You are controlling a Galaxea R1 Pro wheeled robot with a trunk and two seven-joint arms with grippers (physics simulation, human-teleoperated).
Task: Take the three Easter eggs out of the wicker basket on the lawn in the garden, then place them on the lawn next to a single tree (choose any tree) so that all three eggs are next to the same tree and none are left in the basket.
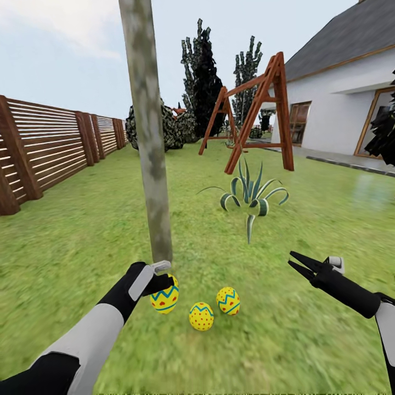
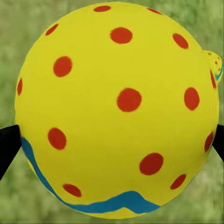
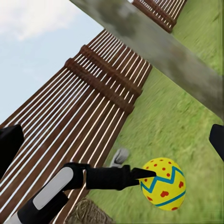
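The tree rises as a slim, pale, mottled trunk from the lawn right in front of me. My left gripper is shut on an Easter egg close to the trunk's foot. In the left wrist view this egg looms large, with a black fingertip at each side. Two more Easter eggs lie on the grass just right of it. My right gripper hangs open and holds nothing, above the grass to the right of the eggs. A tan, straw-like patch, possibly the wicker basket, lies beyond my left arm.
A spiky striped plant grows behind the eggs, and a wooden swing frame stands farther back. A slatted wooden fence runs along the left, and a white house stands at the right. Dark cypresses and bushes stand at the far end.
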